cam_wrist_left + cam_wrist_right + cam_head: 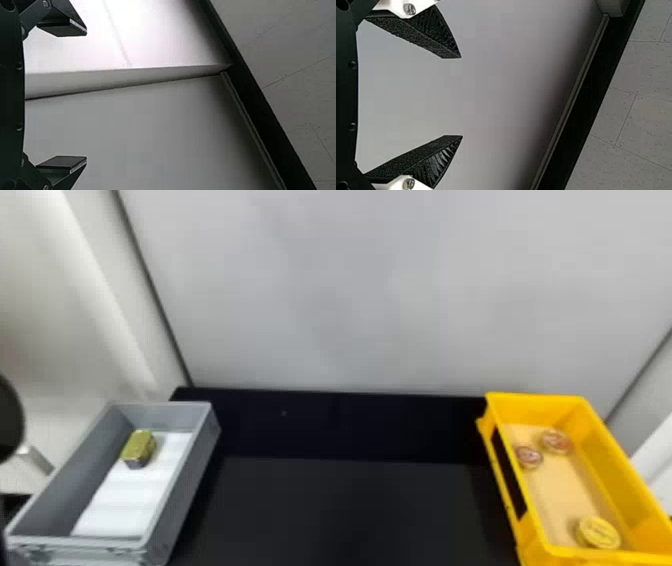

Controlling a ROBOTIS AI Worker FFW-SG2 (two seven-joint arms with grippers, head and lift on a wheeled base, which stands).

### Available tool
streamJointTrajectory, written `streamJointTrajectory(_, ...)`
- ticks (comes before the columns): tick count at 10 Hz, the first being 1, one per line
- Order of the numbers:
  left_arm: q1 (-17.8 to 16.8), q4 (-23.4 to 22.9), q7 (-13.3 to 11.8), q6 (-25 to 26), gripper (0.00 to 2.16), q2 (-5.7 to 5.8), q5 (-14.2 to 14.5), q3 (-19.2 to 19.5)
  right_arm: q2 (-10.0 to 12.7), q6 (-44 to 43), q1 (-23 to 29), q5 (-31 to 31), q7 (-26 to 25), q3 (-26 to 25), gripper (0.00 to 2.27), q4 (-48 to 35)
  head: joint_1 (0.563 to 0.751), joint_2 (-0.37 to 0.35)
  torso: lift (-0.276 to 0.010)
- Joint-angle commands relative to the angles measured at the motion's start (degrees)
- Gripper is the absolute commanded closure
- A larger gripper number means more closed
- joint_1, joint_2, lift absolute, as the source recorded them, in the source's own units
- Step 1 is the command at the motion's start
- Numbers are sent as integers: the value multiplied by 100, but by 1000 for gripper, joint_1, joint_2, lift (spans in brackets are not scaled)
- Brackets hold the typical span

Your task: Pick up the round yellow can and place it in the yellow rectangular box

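Round yellow can (599,533) lies in yellow rectangular box (537,406), well apart from my left fingers (59,28) and right fingers (429,41), both spread wide, empty.

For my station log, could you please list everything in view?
Round yellow can: one, yellow, box's near end
Round cans: two, reddish-topped, box's far end
Yellow rectangular box: one, yellow, right
Small block: one, yellow-green and dark, in bin
Bin: one, gray, left
Liner: one, white, in bin
Table: one, black, middle
Back panel: one, pale gray, behind table
Tiled ceiling: one, gray, wrist views
Rounded shape: one, black, head view's left edge, unidentified
Left gripper: one, black, left wrist view, fingers open
Right gripper: one, black and white, right wrist view, fingers open
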Motion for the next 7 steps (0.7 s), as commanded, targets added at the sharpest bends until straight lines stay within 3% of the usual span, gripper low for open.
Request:
streamJointTrajectory(1,-112,-103,10,196,140,474,-62,368,-5,0,-18,-15,-8,-13,62,14,663,54,10)
streamJointTrajectory(3,-191,-155,89,363,140,817,-141,491,-5,18,-27,-33,1,-22,62,14,663,54,10)
streamJointTrajectory(4,-217,-164,89,381,140,931,-141,508,-5,53,-35,-33,-8,-22,62,5,663,54,10)
streamJointTrajectory(7,-217,-199,89,381,140,966,-185,500,-5,185,-62,-130,-96,-31,58,-39,663,54,-1)
